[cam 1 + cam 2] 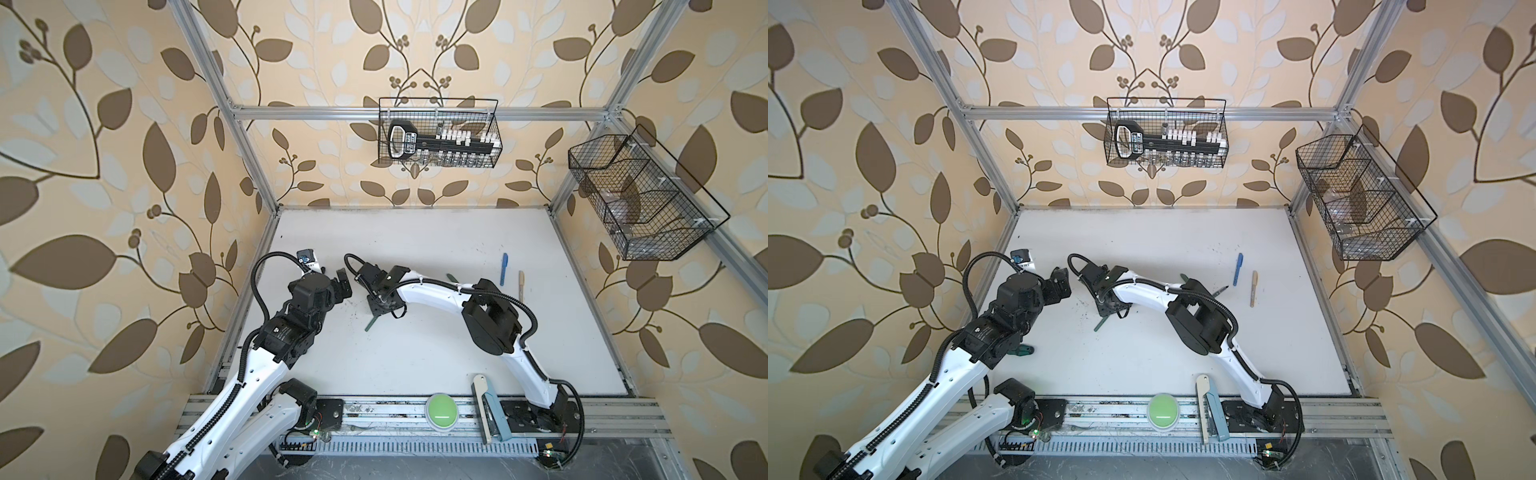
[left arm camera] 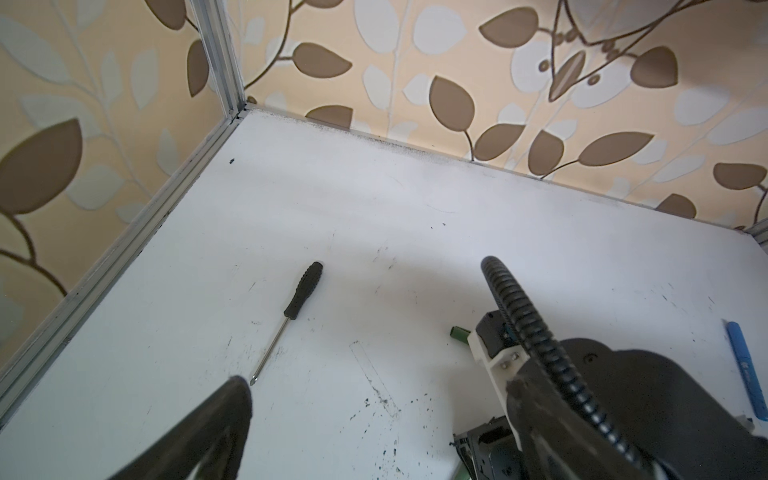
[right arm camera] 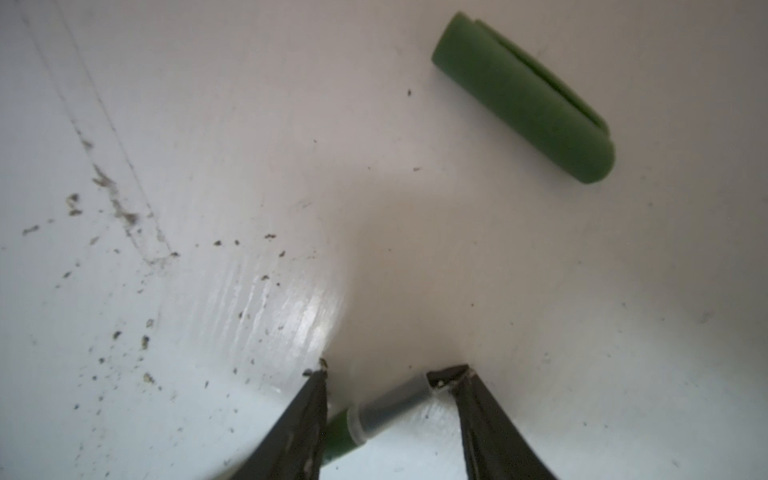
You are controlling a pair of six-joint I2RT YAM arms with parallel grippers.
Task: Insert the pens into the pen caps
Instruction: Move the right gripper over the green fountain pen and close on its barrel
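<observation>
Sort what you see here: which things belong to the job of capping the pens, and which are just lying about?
Belong to the job:
green pen
green cap
blue pen
beige pen

Just lying about:
screwdriver
green button
green-handled tool

Beige leaf-print wallpaper (image 1: pixel 104 166) around a white, dark-specked table (image 1: pixel 415 353)
The leaves are brown and pale grey. The green pen (image 3: pixel 340 430) has a grey neck, and the green cap (image 3: pixel 523 97) is plain. At two o'clock on the table are a blue pen (image 1: pixel 504 269) and a beige pen (image 1: pixel 520 287). The screwdriver (image 2: pixel 299 297) has a black handle and a silver shaft.
</observation>
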